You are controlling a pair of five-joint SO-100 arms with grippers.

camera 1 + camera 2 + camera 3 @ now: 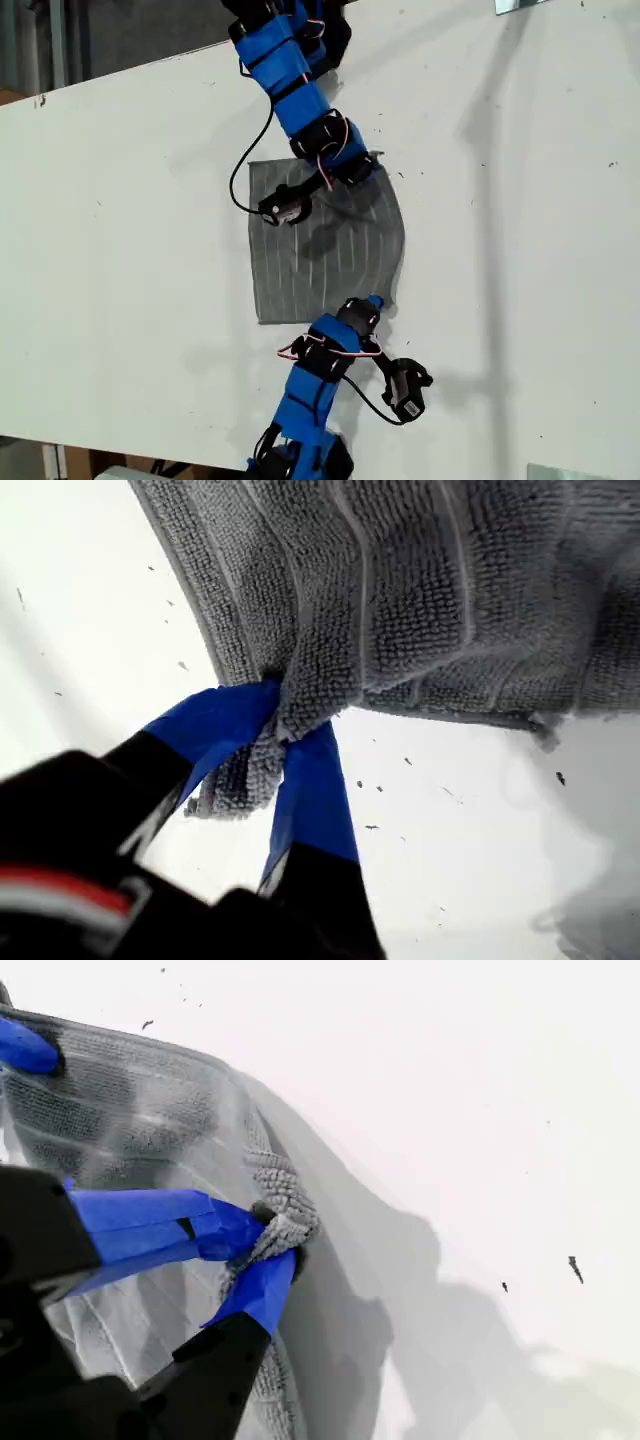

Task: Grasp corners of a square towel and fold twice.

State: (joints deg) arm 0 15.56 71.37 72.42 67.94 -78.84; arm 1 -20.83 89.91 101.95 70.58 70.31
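- The towel [310,250] is spread on the white table [120,200], near its middle in the exterior view. Most of it lies flat, and the edge toward the exterior view's right is drawn up slightly.
- The two corners on that edge are each pinched by an arm.
- My first gripper [285,730] is closed on one corner [240,780], with a bunched tip of cloth clamped between the blue jaws.
- My second gripper [270,1240] is closed on the other corner [285,1205], and only a small wad of pile is held.
- Which arm in the exterior view is first or second cannot be told with confidence from the wrist views.
- Risk: slip-out. Little cloth is held at either corner, so a fast lift or the towel's drag on the table could probably pull a corner free.
- Risk: uneven travel. If one arm leads, the edge would be skewed and the fold would land crooked.
- Risk: overstretch. If the grippers are moved apart, the taut edge could be yanked from the weaker grip.
- Risk: whole-cloth sliding. The free edge toward the exterior view's left is not weighted and could be dragged rather than folded over.
- Writing: no brand or legible text is seen on the towel, arms or table. Only dark specks are noted on the table.
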